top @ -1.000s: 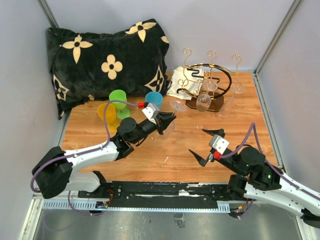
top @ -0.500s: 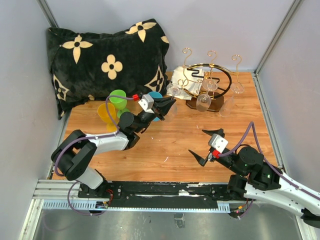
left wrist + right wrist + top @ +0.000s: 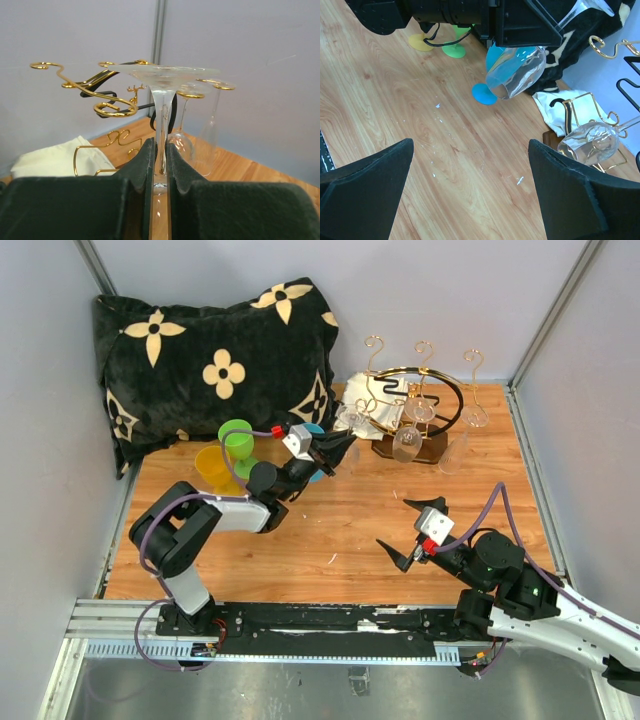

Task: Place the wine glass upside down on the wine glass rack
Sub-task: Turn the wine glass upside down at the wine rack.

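Note:
My left gripper is shut on the stem of a clear wine glass and holds it upside down above the table, just left of the wine glass rack. In the left wrist view the fingers pinch the stem, and the glass's round foot is level with the rack's gold curled hooks. The right wrist view shows the glass bowl hanging under the gripper. My right gripper is open and empty over the wood at the near right.
Two clear glasses hang on the rack. A white cloth lies behind its base. Green, yellow and blue plastic goblets stand at left. A black flowered pillow fills the back left.
My left gripper has carried the glass back, from mid-table up to the rack's left side. The right arm has barely moved.

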You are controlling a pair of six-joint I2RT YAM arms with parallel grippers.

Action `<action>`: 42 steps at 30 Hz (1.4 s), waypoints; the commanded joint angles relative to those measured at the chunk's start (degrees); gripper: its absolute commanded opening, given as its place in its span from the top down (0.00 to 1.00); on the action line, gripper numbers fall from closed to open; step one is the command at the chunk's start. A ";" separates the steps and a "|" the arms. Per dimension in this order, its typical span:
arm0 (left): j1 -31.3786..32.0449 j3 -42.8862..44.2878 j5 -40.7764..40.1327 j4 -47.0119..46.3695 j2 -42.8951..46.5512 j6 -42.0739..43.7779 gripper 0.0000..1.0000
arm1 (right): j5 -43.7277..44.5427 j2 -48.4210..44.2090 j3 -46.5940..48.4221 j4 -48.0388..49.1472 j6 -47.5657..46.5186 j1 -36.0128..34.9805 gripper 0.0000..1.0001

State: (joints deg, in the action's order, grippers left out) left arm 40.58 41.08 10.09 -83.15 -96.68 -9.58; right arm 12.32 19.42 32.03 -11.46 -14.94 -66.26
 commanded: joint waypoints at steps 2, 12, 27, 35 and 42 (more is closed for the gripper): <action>-1.92 3.28 -0.63 -8.64 -2.65 -1.91 1.00 | 2.25 -0.19 0.27 0.57 0.96 0.43 0.03; -2.96 7.34 0.96 -6.82 -6.25 0.03 0.99 | 2.51 -0.02 -0.02 0.59 0.48 0.43 0.02; -4.57 12.00 1.08 -8.94 -12.66 -2.71 1.00 | 3.40 -0.38 0.13 -0.35 0.26 0.43 0.02; -5.41 14.69 1.73 -7.58 -14.85 -2.60 1.00 | 3.59 -0.22 -0.08 -0.41 0.09 0.43 0.02; -6.11 18.34 2.35 -6.33 -17.79 -3.03 0.99 | 3.68 -0.32 -0.29 -0.48 0.20 0.43 0.01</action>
State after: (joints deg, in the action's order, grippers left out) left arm 35.27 56.55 11.79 -86.50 -112.84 -12.51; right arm 15.05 19.46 32.03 -11.88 -14.96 -66.26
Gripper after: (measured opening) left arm 0.113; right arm 0.985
